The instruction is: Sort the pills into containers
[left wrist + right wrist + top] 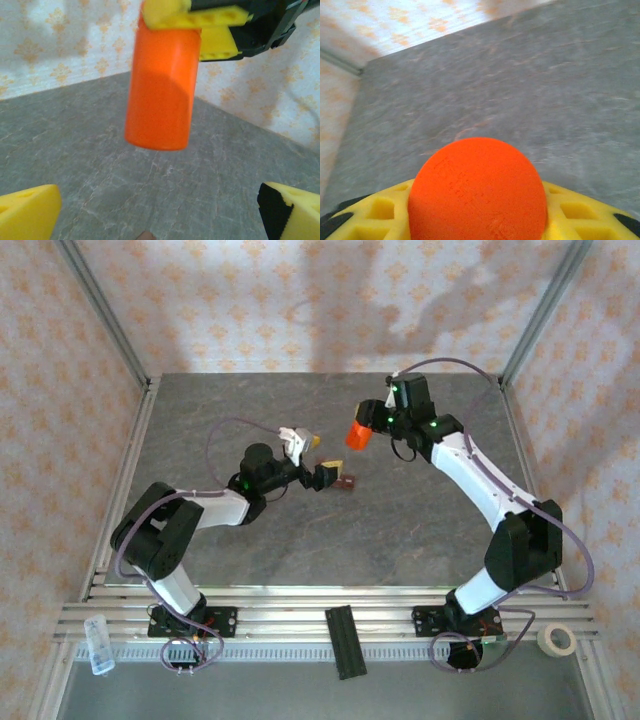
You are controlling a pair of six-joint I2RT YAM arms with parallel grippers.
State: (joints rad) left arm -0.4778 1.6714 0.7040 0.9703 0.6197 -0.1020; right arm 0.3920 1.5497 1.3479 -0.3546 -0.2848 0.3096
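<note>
The top camera looks down from high behind the arm bases over the whole table point(300, 550). The left wrist camera, well above the table, looks past the left pincer point(160, 215) at the orange bottle point(162, 85), close and side-on. The right wrist camera views that same bottle end-on, table beyond.

No lettering, label, brand, number or sign is readable on the orange bottle point(162, 85), the containers point(345, 481) or the worktop point(300, 540).
</note>
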